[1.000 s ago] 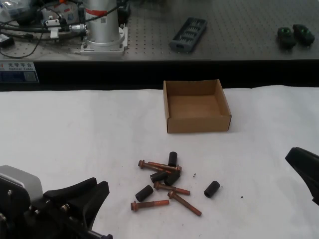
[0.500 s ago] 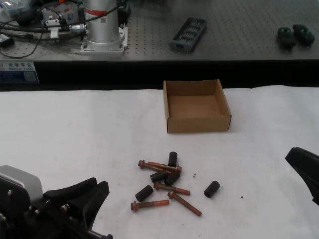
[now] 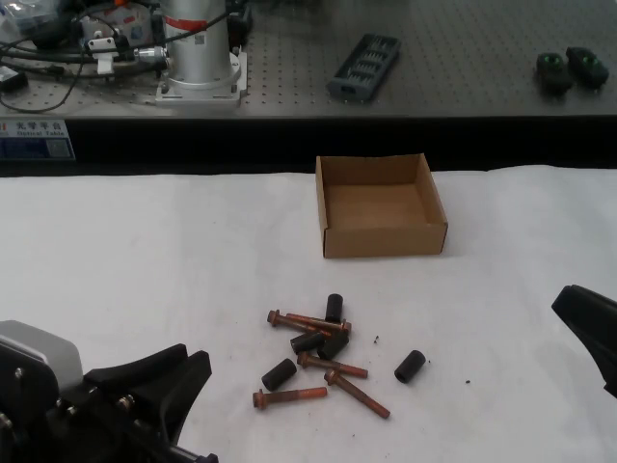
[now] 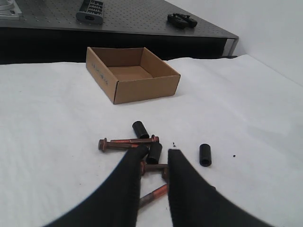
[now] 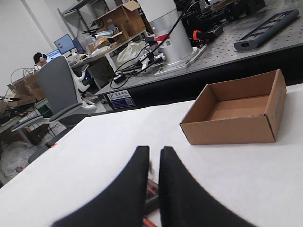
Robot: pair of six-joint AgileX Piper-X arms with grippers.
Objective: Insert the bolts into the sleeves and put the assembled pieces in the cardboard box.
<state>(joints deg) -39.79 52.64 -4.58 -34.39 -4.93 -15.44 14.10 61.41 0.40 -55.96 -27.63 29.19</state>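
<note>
While both arms sit low over the white cloth (image 3: pixel 145 251), the left claw (image 4: pixel 156 152) is slightly parted and empty. Rust-brown metal bolts (image 4: pixel 125 142) and short black cylindrical sleeves (image 4: pixel 140 128) lie scattered just beyond its tips, with the open brown cardboard box (image 4: pixel 147 87) farther ahead. The right claw (image 5: pixel 155 150), barely parted, grips nothing.

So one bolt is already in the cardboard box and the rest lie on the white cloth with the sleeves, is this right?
Not quite. No bolt is in the cardboard box; the high view shows its bare floor. All the bolts lie on the white cloth with the sleeves.
</note>
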